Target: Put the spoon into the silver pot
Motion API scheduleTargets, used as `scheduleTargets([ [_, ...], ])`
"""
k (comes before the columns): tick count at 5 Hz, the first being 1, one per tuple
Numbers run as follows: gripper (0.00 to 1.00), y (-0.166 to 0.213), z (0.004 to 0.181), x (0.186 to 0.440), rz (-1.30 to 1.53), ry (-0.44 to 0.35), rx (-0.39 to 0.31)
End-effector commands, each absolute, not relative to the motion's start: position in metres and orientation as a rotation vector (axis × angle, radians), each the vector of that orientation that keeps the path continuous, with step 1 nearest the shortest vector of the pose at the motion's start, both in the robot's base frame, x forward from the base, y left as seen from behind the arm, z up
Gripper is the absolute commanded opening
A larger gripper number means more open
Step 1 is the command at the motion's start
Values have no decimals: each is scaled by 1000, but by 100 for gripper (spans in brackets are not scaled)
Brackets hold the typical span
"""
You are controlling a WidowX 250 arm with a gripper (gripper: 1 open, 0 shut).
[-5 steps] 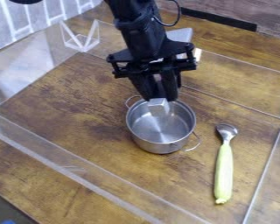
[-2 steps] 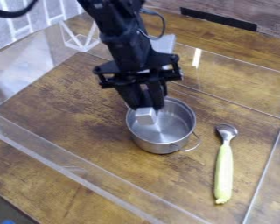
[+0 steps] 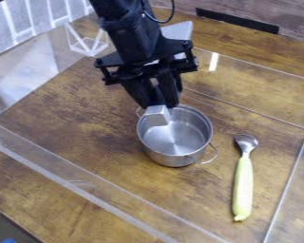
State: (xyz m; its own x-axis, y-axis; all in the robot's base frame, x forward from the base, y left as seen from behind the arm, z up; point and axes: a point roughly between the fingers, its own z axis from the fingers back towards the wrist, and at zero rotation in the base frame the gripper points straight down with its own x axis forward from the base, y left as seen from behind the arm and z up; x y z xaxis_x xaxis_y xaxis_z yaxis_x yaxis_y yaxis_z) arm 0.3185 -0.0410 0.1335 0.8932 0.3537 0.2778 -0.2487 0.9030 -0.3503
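Silver pot (image 3: pixel 175 137) centre of table (image 3: pixel 66 114); spoon (image 3: pixel 242 180) right of pot, apart; hand (image 3: pixel 158 109) above pot's rear-left rim.

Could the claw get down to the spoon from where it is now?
Probably yes. The spoon lies alone on bare table right of the pot, nothing over it; the shut claw would need opening first.

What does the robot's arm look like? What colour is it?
The arm is black and chunky, with a black cable looping near its top. A flat black crossbar sticks out both ways partway down. Below that sits the tool, with dark fingers ending in a small pale grey tip.
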Motion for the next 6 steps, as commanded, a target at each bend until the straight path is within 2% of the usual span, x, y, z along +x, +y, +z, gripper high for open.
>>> scheduleTargets([
  [1,0,-43,149,314,266,-406,-331],
  [2,0,-49,145,315,295,-422,-334],
  [3,100,-64,149,315,246,-402,-334],
  [4,0,-102,142,318,272,-392,-325],
  [5,100,-131,112,323,231,-368,-308],
  [6,100,-150,84,321,214,-332,-300],
])
